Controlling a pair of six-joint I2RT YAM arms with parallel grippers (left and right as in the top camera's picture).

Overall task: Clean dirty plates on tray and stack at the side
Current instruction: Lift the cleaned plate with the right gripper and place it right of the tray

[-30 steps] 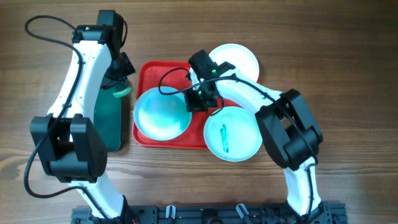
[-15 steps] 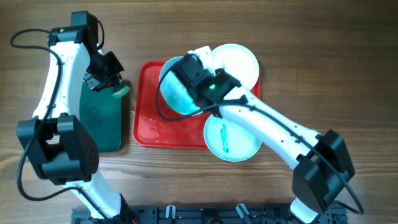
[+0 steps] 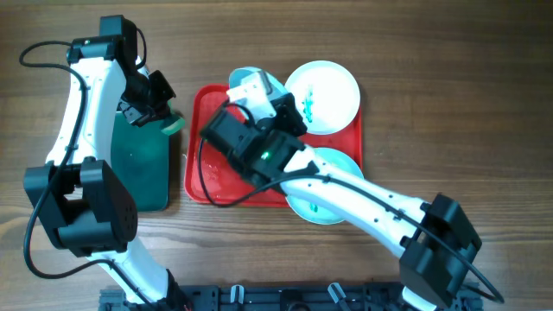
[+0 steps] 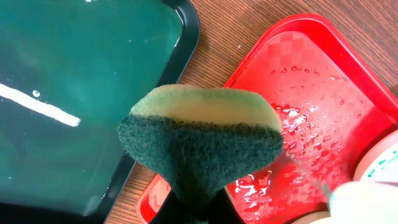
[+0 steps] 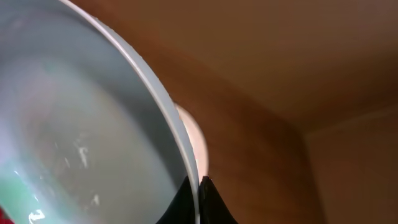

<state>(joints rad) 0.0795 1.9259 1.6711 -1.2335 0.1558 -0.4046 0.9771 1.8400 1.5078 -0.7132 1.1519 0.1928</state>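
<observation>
— How far along is the cleaning?

— It is only beginning, I think. The red tray point(image 3: 200, 108) is lying wet in the middle of the table, and its left half is bare. No plate is standing stacked at the side yet. The green tray point(image 3: 143, 173) is lying just beside it on the left, with nothing on it.

— And the plates?

— Two are waiting with green smears. The far plate point(image 3: 333, 82) is sitting on the back right corner of the red tray and hanging over its rim. The near plate point(image 3: 339, 158) is hanging over the front right corner, partly hidden under the right arm. The lifted plate point(image 3: 242, 79) is tilting in the air over the back edge of the red tray. It is looking mostly white in the right wrist view, but the picture is blurred, so perhaps a little green is remaining low on it.

— What is holding it?

— The right gripper point(image 5: 194, 191) is pinching its rim, with the jaws nearly together and only the thin edge between them.

— And the other arm?

— The left gripper point(image 3: 152, 105) is squeezing the sponge point(image 4: 199, 143) at its narrow bottom part, with the jaws pressing into it. It is hanging over the gap between the two trays and touching no plate.
</observation>
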